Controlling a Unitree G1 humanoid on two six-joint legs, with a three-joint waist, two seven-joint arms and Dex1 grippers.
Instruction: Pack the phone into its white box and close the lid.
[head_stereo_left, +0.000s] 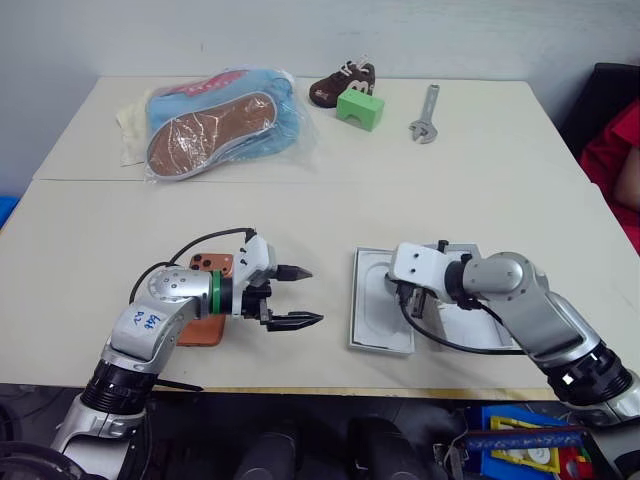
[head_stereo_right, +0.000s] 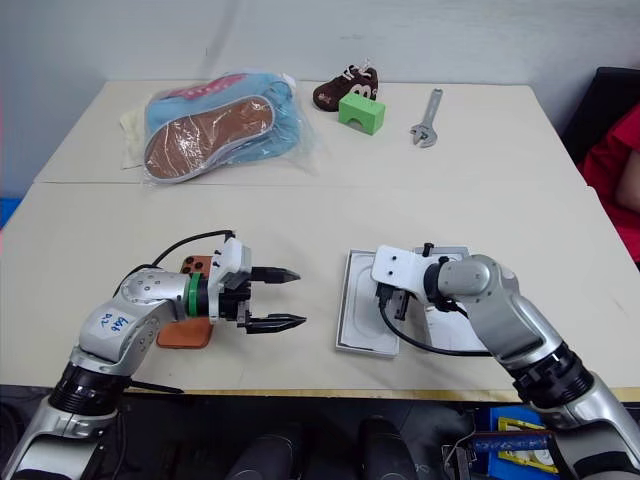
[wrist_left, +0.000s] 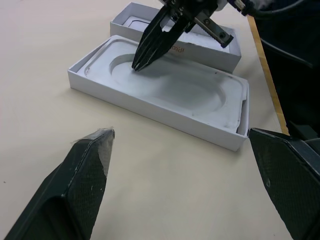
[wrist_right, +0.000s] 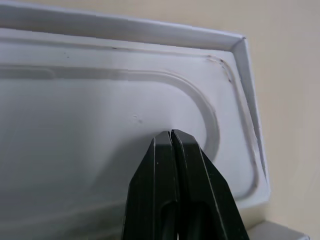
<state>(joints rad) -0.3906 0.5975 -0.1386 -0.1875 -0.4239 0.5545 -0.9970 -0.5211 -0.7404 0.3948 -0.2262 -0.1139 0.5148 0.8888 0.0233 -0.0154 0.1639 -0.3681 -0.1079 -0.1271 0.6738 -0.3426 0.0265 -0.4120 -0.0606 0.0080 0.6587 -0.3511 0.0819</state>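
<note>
Beige tabletop (head_stereo_left: 330, 200) carries the orange phone (head_stereo_left: 207, 300) at about 8 o'clock near the front edge, lying flat under the left arm, with two white trays side by side at 5 o'clock. Left gripper (head_stereo_left: 297, 296) hovers empty between phone and trays, fingers spread wide. Right gripper (wrist_left: 142, 55), fingers pressed together and holding nothing, touches its tips to the oval-recessed tray (wrist_left: 165, 92); the other tray (wrist_left: 220, 50) sits just beyond.

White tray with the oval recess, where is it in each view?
Left eye view: white tray front centre.
Right eye view: tray front centre too.
Left wrist view: tray beyond the open left gripper.
Right wrist view: tray beneath the right gripper.
Shared landmark: its shut tip in the recess.
</note>
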